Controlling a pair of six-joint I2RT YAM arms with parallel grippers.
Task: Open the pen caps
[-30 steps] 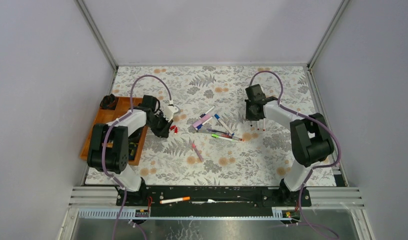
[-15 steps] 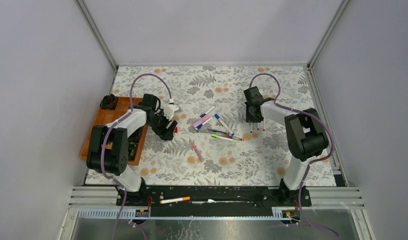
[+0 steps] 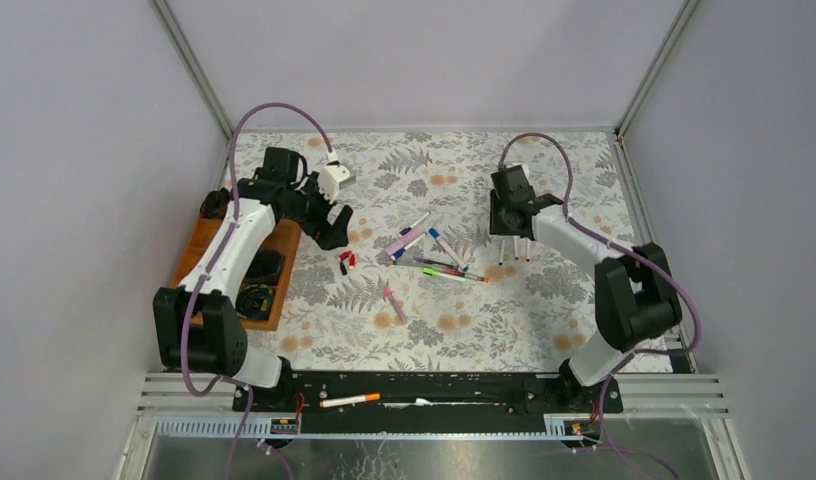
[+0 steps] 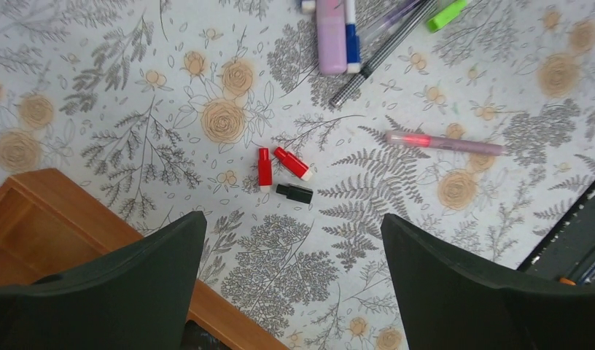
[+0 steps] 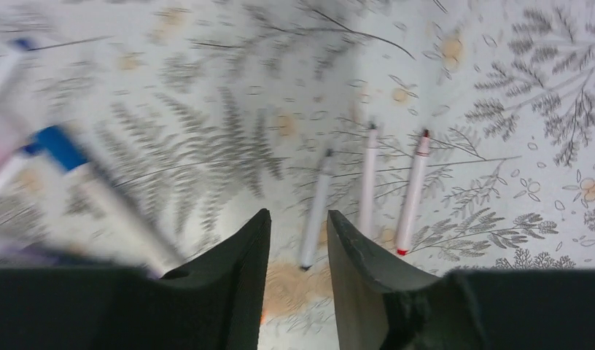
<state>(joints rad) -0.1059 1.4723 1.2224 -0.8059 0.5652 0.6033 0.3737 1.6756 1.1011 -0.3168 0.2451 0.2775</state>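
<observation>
left tool (image 4: 291, 220) wide, empty, over three loose caps (image 4: 293, 163) mid-frame. right tool (image 5: 297, 216) narrow, empty, above three bare pens (image 5: 367, 182) laid parallel, likely kept apart from capped pile (image 3: 404, 241) at centre.

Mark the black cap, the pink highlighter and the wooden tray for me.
black cap (image 4: 294, 193): left wrist view, middle of its body.
pink highlighter (image 4: 331, 36): left wrist view, on its barrel.
wooden tray (image 4: 72, 198): left wrist view, on its rim.
</observation>
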